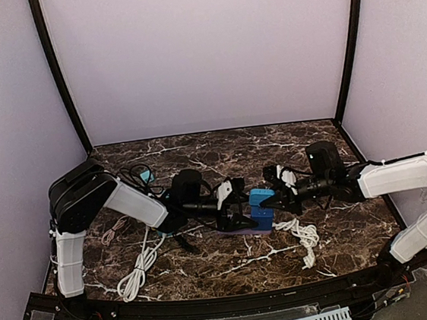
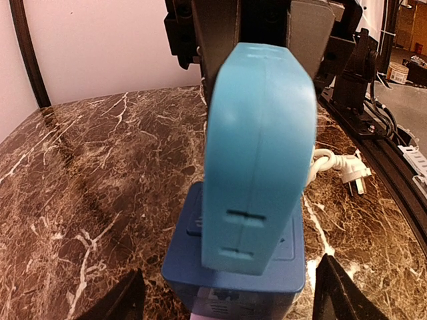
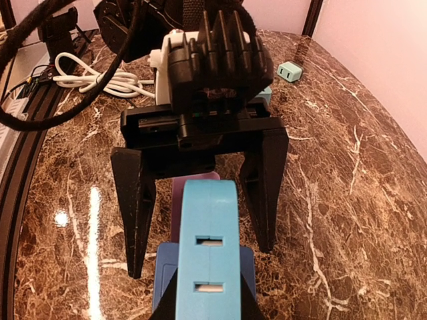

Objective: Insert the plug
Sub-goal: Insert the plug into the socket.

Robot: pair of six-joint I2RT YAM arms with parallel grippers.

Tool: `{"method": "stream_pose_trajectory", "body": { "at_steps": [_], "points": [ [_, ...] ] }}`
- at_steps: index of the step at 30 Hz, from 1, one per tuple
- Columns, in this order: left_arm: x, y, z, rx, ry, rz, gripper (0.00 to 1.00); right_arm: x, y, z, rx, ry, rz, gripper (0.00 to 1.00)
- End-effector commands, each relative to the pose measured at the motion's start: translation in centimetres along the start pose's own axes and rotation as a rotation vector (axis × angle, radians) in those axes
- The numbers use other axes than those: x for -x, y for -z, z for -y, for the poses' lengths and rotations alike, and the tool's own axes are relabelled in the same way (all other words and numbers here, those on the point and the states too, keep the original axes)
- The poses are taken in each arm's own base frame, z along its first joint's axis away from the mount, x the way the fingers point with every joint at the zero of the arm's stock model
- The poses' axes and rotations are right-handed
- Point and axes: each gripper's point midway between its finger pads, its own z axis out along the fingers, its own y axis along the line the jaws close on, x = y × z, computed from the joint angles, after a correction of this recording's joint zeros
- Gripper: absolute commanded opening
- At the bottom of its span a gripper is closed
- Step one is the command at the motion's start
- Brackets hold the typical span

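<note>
Right wrist view: the right gripper (image 1: 272,196) pinches the light-blue plastic plug (image 3: 208,267) upright, directly atop the dark-blue socket block (image 3: 167,273), which the left gripper (image 3: 201,257), jaws spread, straddles.

Soft even light — glare spot on marble (image 3: 61,218), pics sharp.

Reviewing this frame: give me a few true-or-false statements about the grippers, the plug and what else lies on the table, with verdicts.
1. The right gripper is shut on the light blue plug. True.
2. The left gripper is clamped on the dark blue socket block. False: its jaws stand open on either side of the block.
3. A small teal adapter lies on the table, away from both grippers. True.
4. No cable is on the table. False: a white cable lies coiled there.
</note>
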Motion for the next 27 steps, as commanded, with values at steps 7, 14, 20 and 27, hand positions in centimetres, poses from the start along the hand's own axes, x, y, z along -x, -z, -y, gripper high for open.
{"method": "stream_pose_trajectory", "body": {
  "at_steps": [7,14,20,27],
  "points": [
    [-0.2,0.1,0.1,-0.015,-0.005,0.004,0.69,0.0,0.3,0.4,-0.043,0.016,-0.032,0.00],
    [-0.3,0.1,0.1,-0.012,-0.003,0.006,0.69,0.0,0.6,0.1,-0.045,0.011,-0.037,0.00],
    [-0.1,0.1,0.1,-0.012,-0.005,0.012,0.69,-0.9,-0.2,-0.1,-0.029,0.000,-0.058,0.00],
    [0.1,0.1,-0.1,-0.002,0.005,0.016,0.69,-1.3,-0.9,-0.9,-0.006,0.010,-0.090,0.00]
  ]
}}
